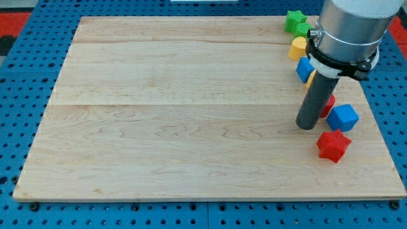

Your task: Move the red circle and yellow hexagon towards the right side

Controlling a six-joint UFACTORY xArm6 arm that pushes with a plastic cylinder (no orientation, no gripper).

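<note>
My tip point(308, 127) rests on the wooden board point(178, 114) near its right side. A red block point(329, 105), mostly hidden behind the rod, lies just to the right of the tip; its shape cannot be made out. A yellow block point(297, 48) lies higher up near the top right, partly covered by the arm, so its shape is unclear. A sliver of another yellow block point(311, 78) shows beside the rod.
A green star point(294, 21) lies at the top right edge. A blue block point(305, 69) sits below the yellow one. A blue cube point(343, 117) and a red star point(333, 145) lie right of the tip. The arm's body point(350, 28) covers the top right corner.
</note>
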